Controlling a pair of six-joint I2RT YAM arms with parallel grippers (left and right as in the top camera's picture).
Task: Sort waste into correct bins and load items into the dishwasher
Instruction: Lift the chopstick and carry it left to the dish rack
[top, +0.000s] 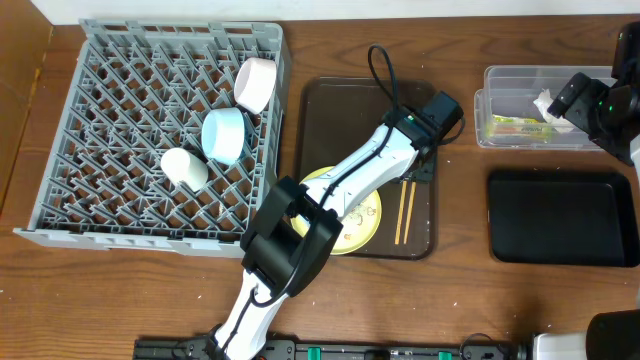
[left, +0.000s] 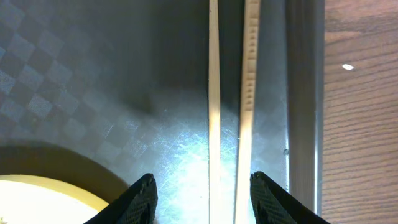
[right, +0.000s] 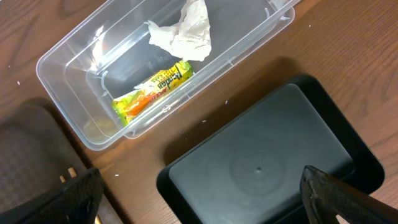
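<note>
pale wood chopsticks; checker-textured dark tray, dull sheen; clear glossy plastic tub.

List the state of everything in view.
left hand, open, straddling chopsticks
right hand, open
chopsticks, on brown tray, ungripped
plate, on brown tray
blue bowl, in rack
pink bowl, in rack
cup, in rack
tissue, in tub
wrapper, in tub
black tray, empty

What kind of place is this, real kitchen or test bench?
Probably a test bench staged as a dish-clearing station, not a real kitchen: a wooden table, a grey dish rack in place of a dishwasher, a clear tub and black tray as bins.
</note>
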